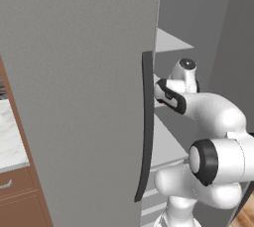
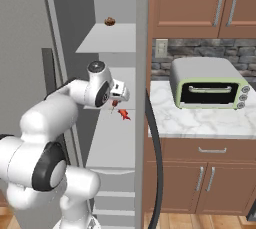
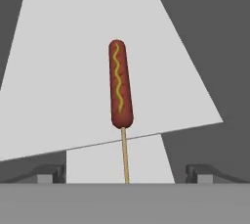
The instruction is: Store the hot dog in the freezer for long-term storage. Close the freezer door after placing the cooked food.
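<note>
Currently: hot dog (image 3: 120, 85) lies on freezer (image 2: 112, 38) shelf; gripper (image 2: 118, 98) jaws apart, empty. Risk: withdrawing wrist snags stick, drags it off.

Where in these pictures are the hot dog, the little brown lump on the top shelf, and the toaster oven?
hot dog (image 3: 120, 85): hand view, middle of the sausage.
brown lump (image 2: 110, 21): right base view, its centre.
toaster oven (image 2: 208, 93): right base view, its glass door.
</note>
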